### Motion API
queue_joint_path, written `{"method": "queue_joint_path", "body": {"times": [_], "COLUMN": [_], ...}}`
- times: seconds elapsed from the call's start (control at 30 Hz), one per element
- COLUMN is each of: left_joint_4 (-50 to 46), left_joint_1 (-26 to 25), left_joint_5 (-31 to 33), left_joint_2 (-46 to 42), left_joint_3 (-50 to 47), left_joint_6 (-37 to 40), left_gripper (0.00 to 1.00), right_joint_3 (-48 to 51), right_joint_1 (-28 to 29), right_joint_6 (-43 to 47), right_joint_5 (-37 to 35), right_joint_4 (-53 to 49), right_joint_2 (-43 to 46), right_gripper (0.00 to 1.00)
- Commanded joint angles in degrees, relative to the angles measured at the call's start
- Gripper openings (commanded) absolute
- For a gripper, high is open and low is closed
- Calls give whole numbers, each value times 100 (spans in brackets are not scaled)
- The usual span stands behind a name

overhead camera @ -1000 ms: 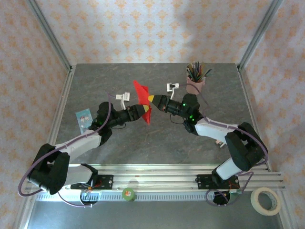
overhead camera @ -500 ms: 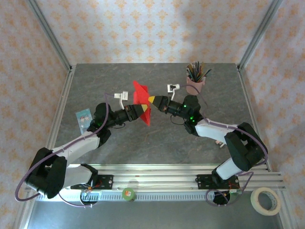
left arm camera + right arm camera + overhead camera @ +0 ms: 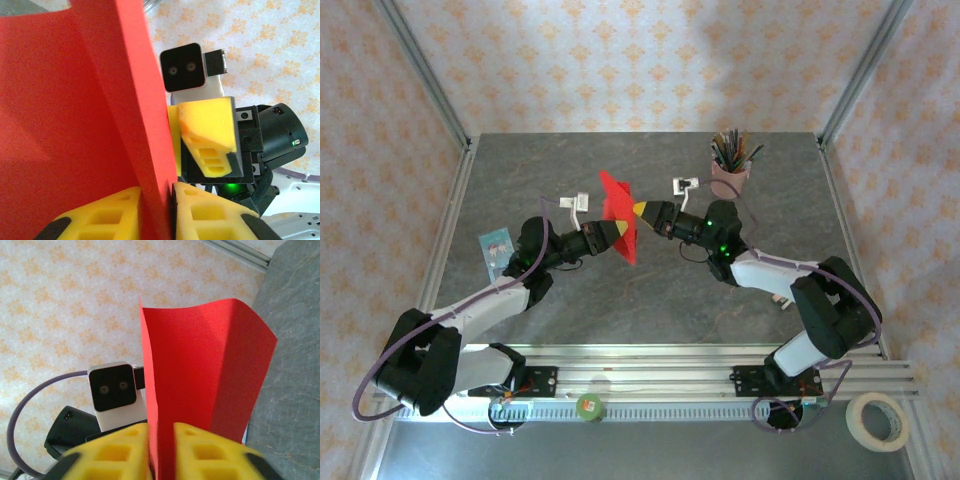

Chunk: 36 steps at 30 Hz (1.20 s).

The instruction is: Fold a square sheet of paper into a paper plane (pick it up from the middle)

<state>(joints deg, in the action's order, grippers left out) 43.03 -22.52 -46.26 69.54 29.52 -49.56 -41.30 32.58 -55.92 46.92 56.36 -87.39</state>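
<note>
Paper [image 3: 616,195] hangs clear above table [image 3: 770,170]. Left gripper [image 3: 617,233] is closing on it; right gripper [image 3: 638,209] straddles it, grip indeterminate.

The left arm [image 3: 480,300] and right arm [image 3: 768,268] are showing white shells between black joints, each trailing a purple cable [image 3: 365,385]. The left gripper [image 3: 620,233] and right gripper [image 3: 640,209] are wearing yellow fingers [image 3: 207,135] with rectangular cut-outs. A green light [image 3: 722,224] is glowing right of centre.

high rear overview; two opposed wrist close-ups sharing red paper [image 3: 60,125]
</note>
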Motion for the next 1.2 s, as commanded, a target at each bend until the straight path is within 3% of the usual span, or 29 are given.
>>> {"method": "queue_joint_path", "body": {"times": [0.0, 0.13, 0.3, 0.43, 0.6, 0.8, 0.93, 1.17], "left_joint_4": [-43, -643, -2017, -3386, -5062, -6354, -6871, -7633], "left_joint_1": [-14, -15, -15, -56, -422, -922, -1252, -1675], "left_joint_5": [50, 327, 1043, 1875, 3519, 5529, 6644, 8158], "left_joint_2": [51, 42, 48, 212, 685, 1512, 2173, 3473], "left_joint_3": [106, 290, 743, 1364, 2344, 3271, 3735, 4421], "left_joint_6": [203, 487, 1212, 1915, 2667, 3078, 3310, 3440], "left_gripper": [18, 17, 14, 11, 11, 10, 9, 10], "right_joint_3": [69, 244, 277, 105, 16, 185, 232, 194], "right_joint_1": [-98, -256, -412, -417, -421, -423, -463, -817], "right_joint_6": [153, 354, 1123, 1771, 2193, 2254, 1930, 1856], "right_joint_5": [-93, -566, -1432, -2335, -3214, -3945, -5060, -4991], "right_joint_4": [-142, -642, -1938, -3095, -3781, -4036, -4738, -5217], "right_joint_2": [238, 584, 1083, 1390, 1564, 1814, 1936, 1926], "right_gripper": [34, 51, 63, 65, 64, 64, 65, 65]}}
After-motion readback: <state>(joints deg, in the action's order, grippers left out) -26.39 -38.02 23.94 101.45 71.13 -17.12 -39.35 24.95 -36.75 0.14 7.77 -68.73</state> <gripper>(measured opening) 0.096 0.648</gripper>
